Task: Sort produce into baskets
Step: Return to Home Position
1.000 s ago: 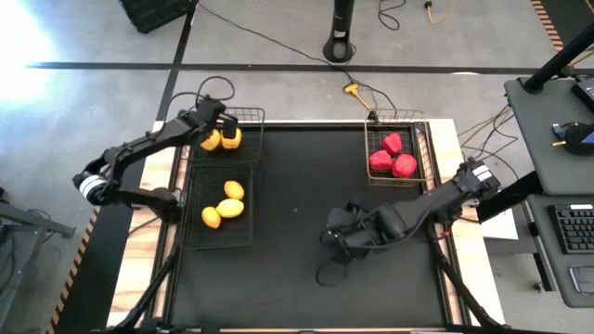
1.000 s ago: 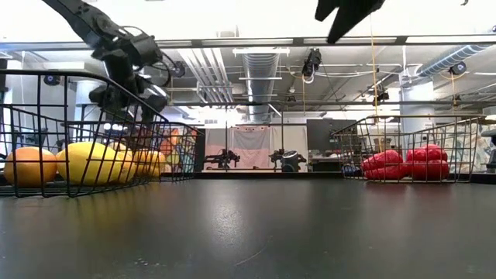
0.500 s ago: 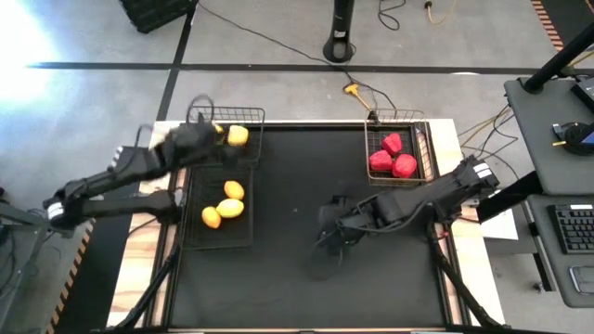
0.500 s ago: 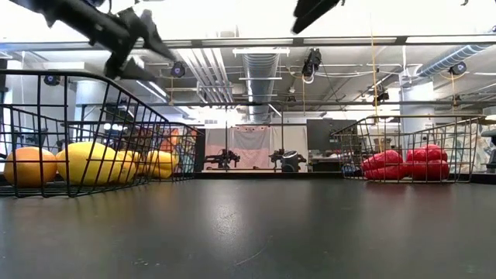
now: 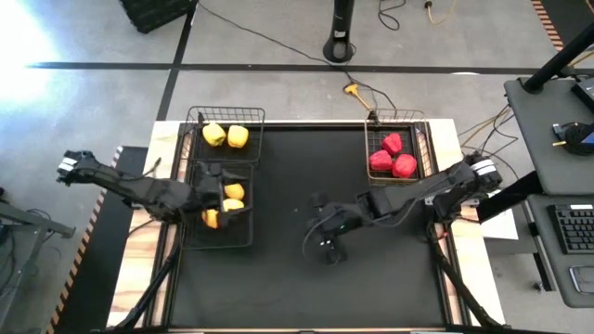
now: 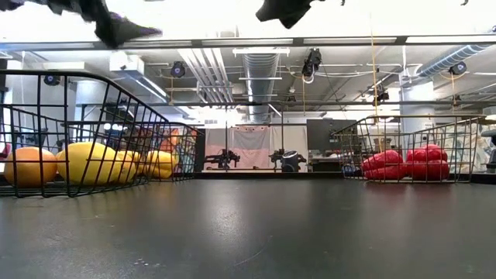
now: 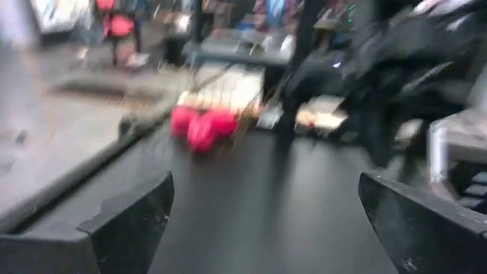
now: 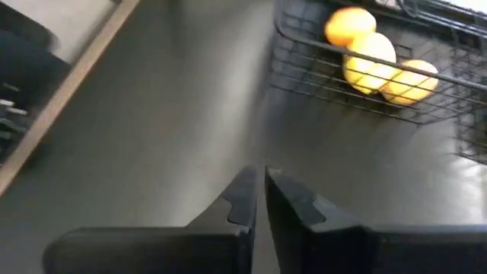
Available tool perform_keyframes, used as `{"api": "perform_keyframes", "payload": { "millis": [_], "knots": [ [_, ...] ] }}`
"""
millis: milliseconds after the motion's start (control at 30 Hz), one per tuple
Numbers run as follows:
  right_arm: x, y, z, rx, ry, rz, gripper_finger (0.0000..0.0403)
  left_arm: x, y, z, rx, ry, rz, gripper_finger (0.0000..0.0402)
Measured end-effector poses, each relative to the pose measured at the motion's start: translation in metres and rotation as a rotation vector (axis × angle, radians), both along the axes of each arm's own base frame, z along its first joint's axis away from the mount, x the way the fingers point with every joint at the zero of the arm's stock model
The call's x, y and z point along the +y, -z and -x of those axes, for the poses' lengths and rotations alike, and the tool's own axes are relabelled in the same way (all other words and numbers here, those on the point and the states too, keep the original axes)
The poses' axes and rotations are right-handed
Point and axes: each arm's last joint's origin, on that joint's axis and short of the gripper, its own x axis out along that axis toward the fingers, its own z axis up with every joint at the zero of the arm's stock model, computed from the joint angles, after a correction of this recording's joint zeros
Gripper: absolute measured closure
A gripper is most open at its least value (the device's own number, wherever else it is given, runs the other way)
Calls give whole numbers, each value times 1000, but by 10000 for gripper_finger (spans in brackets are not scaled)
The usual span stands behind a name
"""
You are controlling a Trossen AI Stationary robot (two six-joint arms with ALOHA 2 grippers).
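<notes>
Since every piece in view already lies inside wire, the sorting looks finished. Two yellow bell peppers point(image 5: 214, 135) sit in the far left basket point(image 5: 227, 110), the lemons point(image 5: 235, 191) in the near left basket point(image 5: 223, 245), and three red peppers point(image 5: 380, 161) in the right basket point(image 5: 423, 148). No produce lies loose on the black mat point(image 5: 297, 278). The left arm covers part of the lemon basket, so the count there seems to be three, though I would not swear to it. What is left, by my judgement, is only for the arms to pull back and park.

The left gripper point(image 7: 262, 190) hangs over the near left basket with its fingers spread wide and nothing between them. The right gripper point(image 8: 260, 183) hangs above the middle of the mat, fingers pressed together and empty, well apart from all three baskets.

Room is generous. The centre of the mat is bare, and in the low view both grippers ride above the basket rims (only those thin wire edges could catch a finger). The left arm has the closer edge to mind, as the rim lies just beneath it.
</notes>
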Motion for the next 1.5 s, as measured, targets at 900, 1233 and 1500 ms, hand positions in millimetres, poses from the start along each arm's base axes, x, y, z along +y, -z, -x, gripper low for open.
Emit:
{"api": "perform_keyframes", "payload": {
  "millis": [900, 1233, 1500],
  "knots": [
    [-73, 47, 221, -618, 174, -359, 393, 28, 10, 7, -187, 108, -20, 3],
    [-81, 84, 263, -819, 171, -498, 394, 43, 34, 48, -320, 96, -31, 3],
    [-86, 123, 255, -721, 305, -497, 394, 48, 74, 64, -389, 81, 66, 3]
  ]
}}
